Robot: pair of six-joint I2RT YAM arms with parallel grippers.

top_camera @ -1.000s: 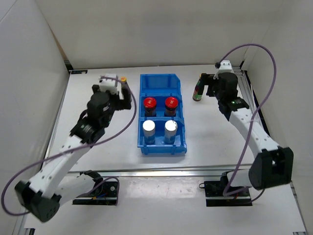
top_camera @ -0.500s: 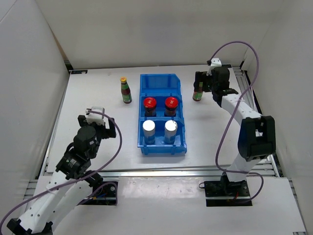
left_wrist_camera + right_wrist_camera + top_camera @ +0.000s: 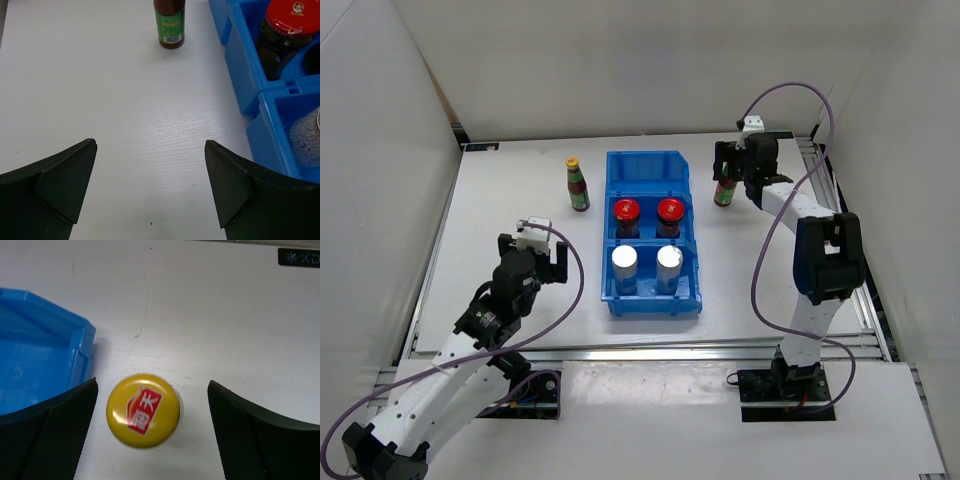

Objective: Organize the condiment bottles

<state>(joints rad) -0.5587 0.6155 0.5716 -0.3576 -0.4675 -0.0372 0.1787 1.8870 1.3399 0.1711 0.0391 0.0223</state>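
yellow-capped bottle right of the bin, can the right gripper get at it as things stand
Probably yes. The right gripper hangs directly over the yellow-capped bottle, open, its fingers either side of the cap with bare table between. The blue bin stands to one side, clear of the bottle.

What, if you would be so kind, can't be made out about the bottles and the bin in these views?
- Right slim bottle: top view, the right claw covers its cap; right wrist view shows only the cap.
- Left slim bottle: left wrist view, top cut off by the frame edge.
- Blue bin: far compartment's floor partly hidden by its wall, top view.
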